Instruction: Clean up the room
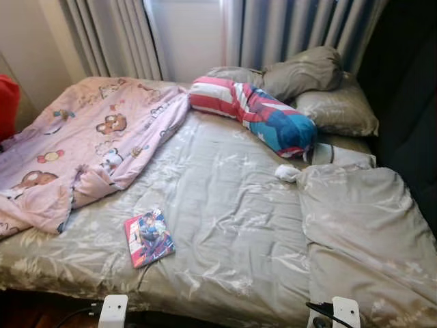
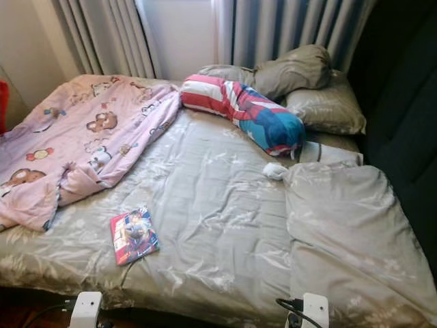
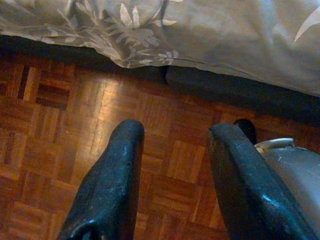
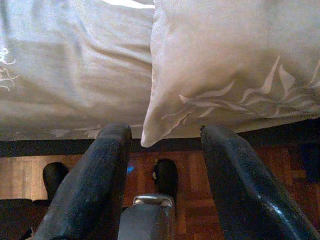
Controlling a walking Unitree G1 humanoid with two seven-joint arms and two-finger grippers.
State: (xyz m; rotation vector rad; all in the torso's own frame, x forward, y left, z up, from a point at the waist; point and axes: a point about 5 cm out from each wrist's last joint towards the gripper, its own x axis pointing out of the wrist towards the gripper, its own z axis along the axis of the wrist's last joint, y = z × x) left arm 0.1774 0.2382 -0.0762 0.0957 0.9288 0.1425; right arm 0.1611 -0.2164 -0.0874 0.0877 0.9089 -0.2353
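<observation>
Home bedroom — bed (image 1: 225,225), pillows (image 1: 338,109), curtains (image 1: 287,31), parquet floor (image 3: 75,110).

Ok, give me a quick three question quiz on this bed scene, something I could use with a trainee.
1. True or false: the comic book lies on the pink cartoon blanket.
2. Which thing lies nearest the striped red, white and blue bolster? A) the comic book B) the small white item C) the red object at the edge of the head views
3. Fill in: the left gripper hangs over a ______ floor, its fingers apart.

Key
1. False: it lies on the grey bedspread, apart from the blanket.
2. B
3. Wooden parquet.
</observation>
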